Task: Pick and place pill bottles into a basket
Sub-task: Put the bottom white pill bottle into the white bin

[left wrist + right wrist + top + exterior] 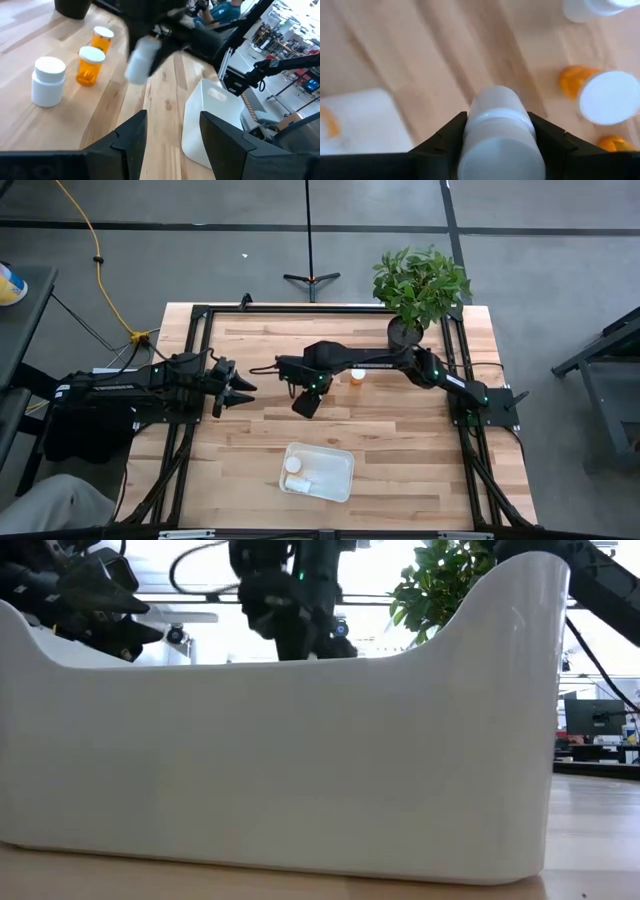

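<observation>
White bottle [497,135] clamped in the right gripper [497,131] mid-carry — next, release over the basket [320,471]; left gripper [170,135] idle, agape.

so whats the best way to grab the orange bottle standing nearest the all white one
Probably take the orange bottle across its round body just below the white cap, coming down from above. It stands upright, so the curved sides sit between the fingers. The second orange bottle and the white bottle stand close by, so close the fingers across the free sides. The right gripper already holds a bottle; the left gripper is open.
</observation>
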